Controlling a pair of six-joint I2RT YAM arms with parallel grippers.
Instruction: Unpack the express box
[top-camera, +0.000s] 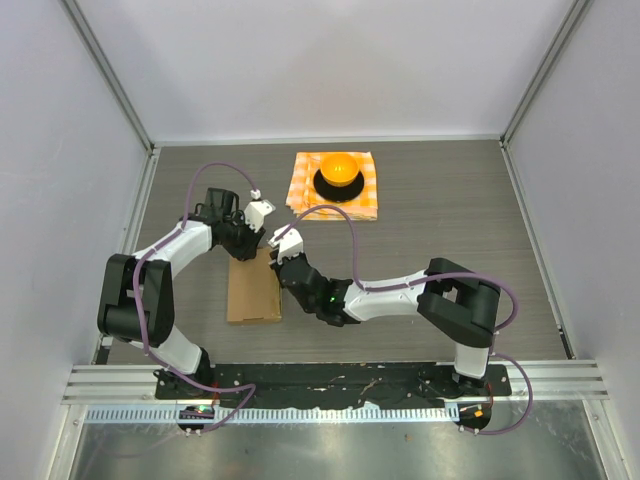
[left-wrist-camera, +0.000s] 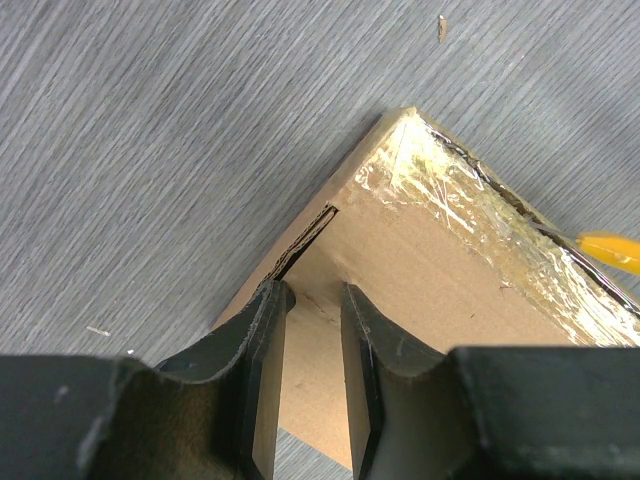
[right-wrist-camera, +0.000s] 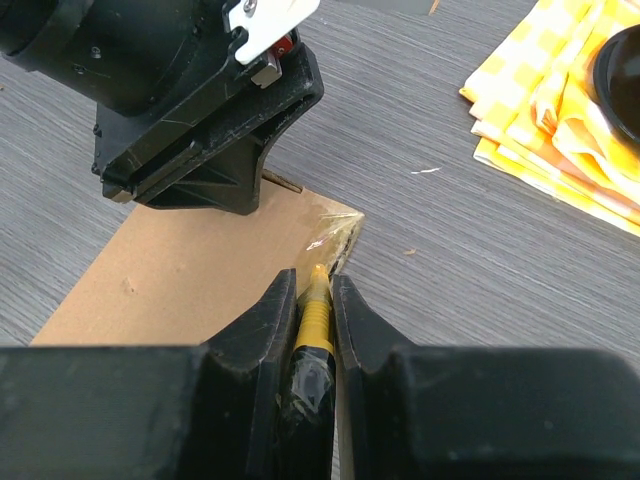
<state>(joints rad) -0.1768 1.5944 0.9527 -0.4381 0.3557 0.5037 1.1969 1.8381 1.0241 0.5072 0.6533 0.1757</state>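
Grey tabletop (top-camera: 450, 220) carries everything. Right gripper (right-wrist-camera: 313, 282) is clamped on a yellow tool (right-wrist-camera: 315, 322), its tip at the taped corner (left-wrist-camera: 450, 195) of the express box (top-camera: 253, 292), lying flat left of centre. Left gripper (left-wrist-camera: 315, 300), jaws slightly apart, presses on that box's edge. Risk: the tip skids off glossy tape, or the box slides if that hold slips.

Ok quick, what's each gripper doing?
Left gripper: slightly open, empty, resting on the flat brown cardboard box.
Right gripper: closed on a thin yellow tool.
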